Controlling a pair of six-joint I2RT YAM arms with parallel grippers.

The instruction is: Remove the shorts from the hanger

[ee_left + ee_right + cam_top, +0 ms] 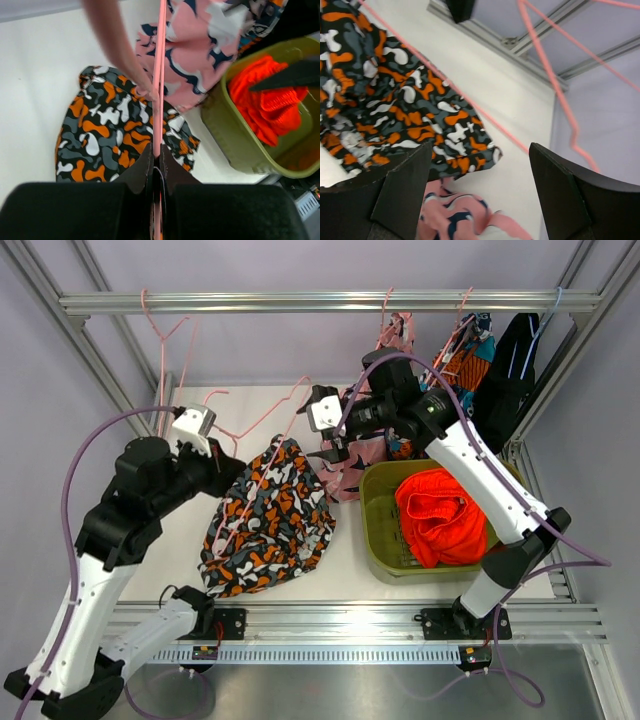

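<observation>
My left gripper is shut on a thin pink hanger, whose wire runs between the jaws in the left wrist view. The orange-black-white camouflage shorts lie spread on the table under that hanger; they also show in the left wrist view and the right wrist view. My right gripper is open and empty, just above the pink navy-white print shorts. The plain orange shorts lie in the bin.
An olive-green bin stands on the table at the right. Teal-orange print shorts and black shorts hang from the top rail. An empty pink hanger hangs at the left. Metal frame posts border the table.
</observation>
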